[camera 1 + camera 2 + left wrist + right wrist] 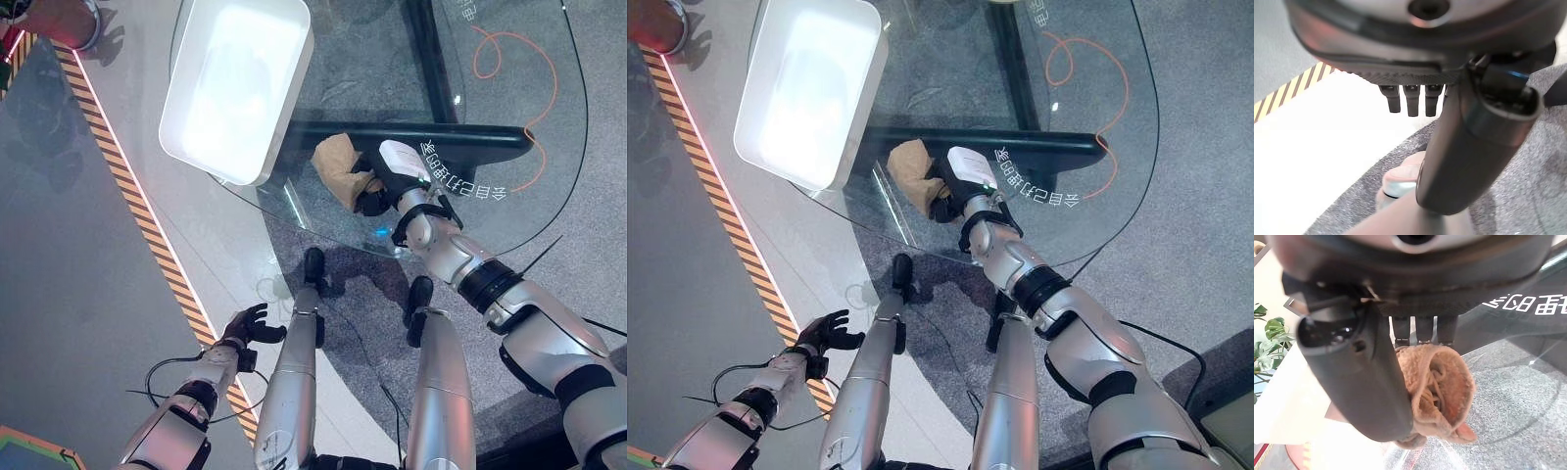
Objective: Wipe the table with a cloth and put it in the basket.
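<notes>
**Cloth gripped on the glass table, beside the basket**

The glass table (490,88) runs out past the top of the head views. The white basket (235,83) sits on it just beyond the right hand (384,181), its far end cut off. That hand's fingers and thumb curl round the brown cloth (338,162), bunched on the glass; the fingertips are hidden in its folds. The left hand (247,325) hangs at about table height beyond the glass's edge, well apart, fingers loosely spread, empty.
</notes>
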Tool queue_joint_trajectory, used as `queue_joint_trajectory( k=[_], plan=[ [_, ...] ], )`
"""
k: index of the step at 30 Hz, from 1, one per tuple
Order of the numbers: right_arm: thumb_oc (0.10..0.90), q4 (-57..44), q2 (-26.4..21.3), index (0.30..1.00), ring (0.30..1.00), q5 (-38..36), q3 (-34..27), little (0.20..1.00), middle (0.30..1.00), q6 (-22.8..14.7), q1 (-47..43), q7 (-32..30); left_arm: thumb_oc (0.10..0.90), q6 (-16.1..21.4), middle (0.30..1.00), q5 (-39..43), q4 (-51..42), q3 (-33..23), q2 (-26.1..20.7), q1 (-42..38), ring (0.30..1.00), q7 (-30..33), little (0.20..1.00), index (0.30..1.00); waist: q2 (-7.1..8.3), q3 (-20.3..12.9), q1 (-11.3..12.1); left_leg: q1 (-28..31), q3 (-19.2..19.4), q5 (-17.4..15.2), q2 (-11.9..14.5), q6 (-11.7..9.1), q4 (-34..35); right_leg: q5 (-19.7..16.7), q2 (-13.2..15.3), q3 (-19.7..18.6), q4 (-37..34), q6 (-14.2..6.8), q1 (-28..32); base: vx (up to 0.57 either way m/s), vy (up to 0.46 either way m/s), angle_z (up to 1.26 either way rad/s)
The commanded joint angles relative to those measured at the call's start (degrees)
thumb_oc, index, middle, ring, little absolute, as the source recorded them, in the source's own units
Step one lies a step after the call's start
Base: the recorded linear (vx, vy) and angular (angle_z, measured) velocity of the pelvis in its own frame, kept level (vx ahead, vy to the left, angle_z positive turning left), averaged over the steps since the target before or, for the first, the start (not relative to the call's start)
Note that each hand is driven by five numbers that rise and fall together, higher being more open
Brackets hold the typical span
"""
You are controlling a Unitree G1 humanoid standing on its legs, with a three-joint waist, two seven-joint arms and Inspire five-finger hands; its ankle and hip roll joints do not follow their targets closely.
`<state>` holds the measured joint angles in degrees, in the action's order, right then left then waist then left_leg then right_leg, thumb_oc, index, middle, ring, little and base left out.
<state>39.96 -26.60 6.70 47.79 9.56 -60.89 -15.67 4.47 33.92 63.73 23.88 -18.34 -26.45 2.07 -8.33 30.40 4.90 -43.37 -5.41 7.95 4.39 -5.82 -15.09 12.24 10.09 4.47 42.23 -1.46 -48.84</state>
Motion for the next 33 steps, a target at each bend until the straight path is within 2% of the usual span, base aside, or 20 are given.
queue_joint_trajectory(
  k=[1, 6, 12, 20, 23, 24, 28, 33],
  plan=[
    [0.100, -0.37, 4.59, 0.300, 0.300, -2.68, -0.13, 0.200, 0.300, -4.40, 0.04, -4.15, 0.800, 6.91, 0.900, 7.36, 0.16, -2.77, 0.12, -1.48, 0.900, 5.17, 0.900, 0.900, 0.43, -0.61, 0.54, -0.65, 4.40, -5.44, -2.54, 3.76, -8.06, -10.06, 0.68, 1.15, -11.63, -0.64, 1.69, 0.00, 0.000, 0.00],
    [0.100, 1.94, 4.27, 0.300, 0.300, -7.11, -4.37, 0.200, 0.300, -5.79, -0.45, -9.02, 0.800, 11.45, 0.900, 13.66, -4.18, -7.82, -0.02, -2.15, 0.900, 10.64, 0.900, 0.900, 0.63, -0.61, 1.25, -0.95, 3.79, -5.60, -2.61, 3.91, -8.18, -9.58, 0.47, 1.47, -10.82, -0.70, 1.45, -0.01, -0.044, 0.01],
    [0.100, -1.63, 2.80, 0.300, 0.300, -13.56, -9.16, 0.200, 0.300, -6.42, -0.22, -15.01, 0.800, 18.48, 0.900, 21.12, -6.76, -15.12, -1.61, -3.19, 0.900, 16.20, 0.900, 0.900, 1.54, -0.61, 1.08, -1.59, 3.38, -5.88, -2.31, 3.98, -8.60, -8.95, -0.29, 1.21, -10.00, -0.54, 0.90, 0.00, -0.016, 0.00],
    [0.100, -9.11, 2.11, 0.300, 0.300, -16.19, -14.82, 0.200, 0.300, -8.63, 2.14, -19.90, 0.800, 26.10, 0.900, 19.95, -10.28, -20.25, -5.47, -9.43, 0.900, 24.66, 0.900, 0.900, 3.53, -0.61, -0.36, -2.74, 3.11, -6.43, -1.71, 4.08, -9.43, -8.13, -1.57, 0.56, -9.01, -0.52, 0.16, 0.00, -0.011, 0.02],
    [0.100, -11.47, 1.71, 0.300, 0.300, -16.64, -16.03, 0.200, 0.300, -9.25, 3.03, -19.96, 0.800, 28.07, 0.900, 20.20, -11.99, -20.85, -6.05, -10.48, 0.900, 24.63, 0.900, 0.900, 3.95, -0.61, -0.73, -3.04, 3.15, -6.50, -1.63, 4.08, -9.53, -8.07, -1.83, 0.44, -9.06, -0.58, 0.06, 0.00, 0.000, 0.00],
    [0.100, -13.77, 1.14, 0.300, 0.300, -16.39, -16.87, 0.200, 0.300, -9.92, 4.10, -19.53, 0.800, 30.56, 0.900, 20.62, -13.31, -21.22, -6.68, -11.08, 0.900, 24.39, 0.900, 0.900, 4.27, -0.61, -1.16, -3.08, 3.35, -6.58, -1.51, 4.08, -9.54, -8.14, -1.97, 0.40, -9.33, -0.61, 0.09, 0.00, 0.000, 0.00],
    [0.100, -19.19, -0.28, 0.300, 0.300, -15.21, -18.82, 0.200, 0.300, -10.50, 6.94, -19.19, 0.800, 33.72, 0.900, 20.46, -18.60, -21.87, -7.89, -11.50, 0.900, 23.99, 0.900, 0.900, 4.71, -0.61, -1.72, -3.32, 3.38, -6.99, -1.51, 4.09, -9.94, -8.08, -2.01, 0.27, -9.40, -0.71, -0.09, 0.00, 0.002, -0.01],
    [0.100, -25.25, -0.59, 0.300, 0.300, -13.62, -22.50, 0.200, 0.300, -12.61, 10.94, -18.95, 0.800, 34.53, 0.900, 18.96, -27.67, -22.15, -7.51, -11.88, 0.900, 20.11, 0.900, 0.900, 5.37, -0.61, -2.30, -4.01, 3.21, -7.70, -1.31, 4.16, -10.76, -7.96, -2.10, 0.03, -9.08, -1.00, -0.47, 0.01, -0.021, -0.02]
  ],
)
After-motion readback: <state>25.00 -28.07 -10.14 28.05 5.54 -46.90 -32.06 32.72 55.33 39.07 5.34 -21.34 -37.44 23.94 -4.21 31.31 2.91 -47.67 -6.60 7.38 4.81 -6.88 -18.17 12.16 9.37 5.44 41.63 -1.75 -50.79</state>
